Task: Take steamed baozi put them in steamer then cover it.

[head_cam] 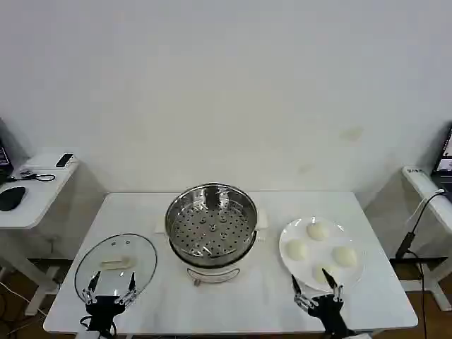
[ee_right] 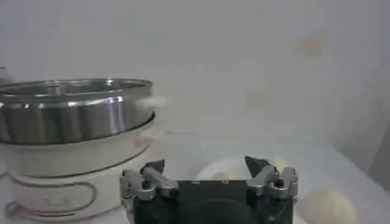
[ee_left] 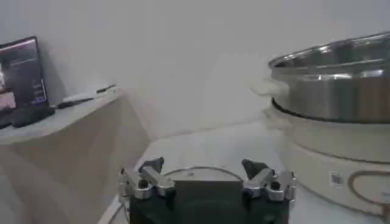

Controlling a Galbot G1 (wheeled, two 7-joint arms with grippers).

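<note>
Both grippers wait at the table's (head_cam: pixel 233 300) near edge with fingers spread: left gripper (head_cam: pixel 110 288) over the glass cover (head_cam: pixel 116 263), right gripper (head_cam: pixel 316 287) apparently above the plate (head_cam: pixel 287 248) bearing four steamed baozi (head_cam: pixel 318 230). Between them stands the uncovered steamer (head_cam: pixel 211 226).

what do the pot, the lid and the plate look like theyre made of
The steamer looks like polished stainless steel: mirror-bright walls and a perforated tray, on a white, probably plastic, base. The cover seems to be clear glass, since the table shows through it, with a thin metal rim and a pale handle. The plate is glossy white, possibly ceramic or melamine.
</note>
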